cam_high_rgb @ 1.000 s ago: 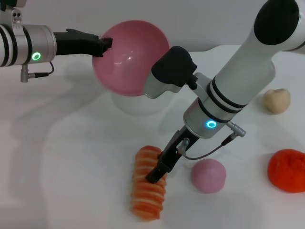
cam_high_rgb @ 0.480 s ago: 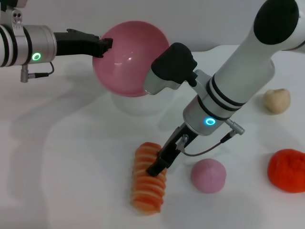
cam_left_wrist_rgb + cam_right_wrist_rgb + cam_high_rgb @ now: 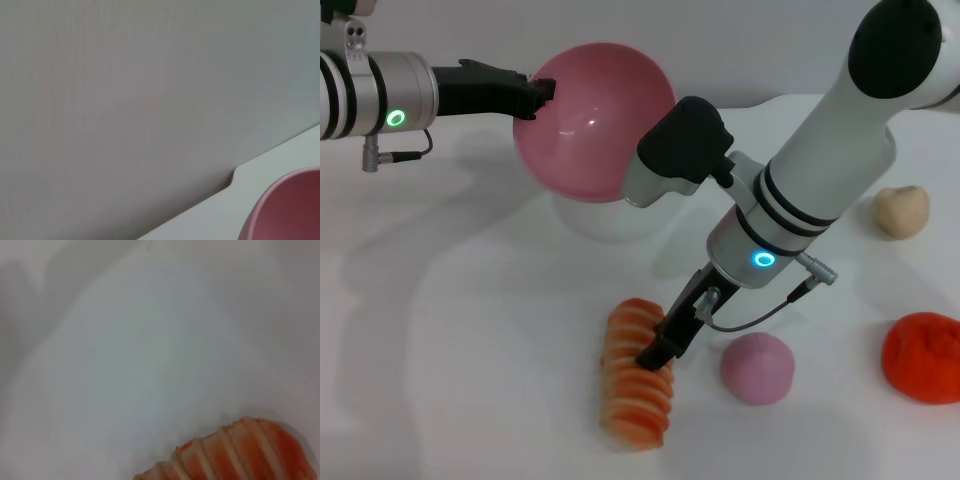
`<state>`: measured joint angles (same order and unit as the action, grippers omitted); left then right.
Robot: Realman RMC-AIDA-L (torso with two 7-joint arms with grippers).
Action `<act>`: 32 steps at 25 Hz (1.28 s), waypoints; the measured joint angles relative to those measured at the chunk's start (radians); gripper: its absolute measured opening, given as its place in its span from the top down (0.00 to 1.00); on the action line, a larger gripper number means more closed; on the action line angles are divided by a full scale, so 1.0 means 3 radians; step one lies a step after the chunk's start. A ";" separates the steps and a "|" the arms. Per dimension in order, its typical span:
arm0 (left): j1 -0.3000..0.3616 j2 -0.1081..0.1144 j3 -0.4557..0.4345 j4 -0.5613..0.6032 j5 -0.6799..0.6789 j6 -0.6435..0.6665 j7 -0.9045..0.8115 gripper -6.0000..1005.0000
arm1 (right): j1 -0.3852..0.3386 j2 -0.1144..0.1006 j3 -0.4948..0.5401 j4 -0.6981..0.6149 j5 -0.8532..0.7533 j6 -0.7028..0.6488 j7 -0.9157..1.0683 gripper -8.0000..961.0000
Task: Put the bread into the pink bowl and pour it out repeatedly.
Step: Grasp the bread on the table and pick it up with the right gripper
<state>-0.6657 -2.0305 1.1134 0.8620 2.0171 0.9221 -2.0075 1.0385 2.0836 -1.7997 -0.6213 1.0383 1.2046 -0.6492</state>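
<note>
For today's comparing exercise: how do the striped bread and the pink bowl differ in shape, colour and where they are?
Shape: the bread is long and ridged; the pink bowl is round and smooth.
Colour: the bread is striped orange-red and cream; the bowl is plain glossy pink.
Place: the bread lies on the table under the right claw; the bowl is held up, open side up, by the left claw.
Shared: each has a claw on it.
</note>
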 joint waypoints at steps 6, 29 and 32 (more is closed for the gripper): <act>-0.0002 -0.0004 0.0000 0.0000 0.0000 -0.0005 0.0018 0.95 | 0.0012 0.0002 -0.0016 0.0001 0.0000 -0.0008 0.0001 0.57; 0.0025 -0.0006 0.0000 0.0000 0.0000 -0.0007 0.0024 0.95 | 0.0030 0.0008 -0.0012 -0.0018 0.0022 -0.0021 0.0001 0.72; 0.0025 -0.0006 0.0000 0.0000 0.0000 -0.0002 0.0024 0.95 | 0.0022 0.0009 -0.0001 -0.0021 0.0027 -0.0018 0.0001 0.75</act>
<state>-0.6581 -2.0322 1.1135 0.8620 2.0171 0.9216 -2.0002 1.0450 2.0863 -1.7999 -0.6275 1.0464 1.1992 -0.6488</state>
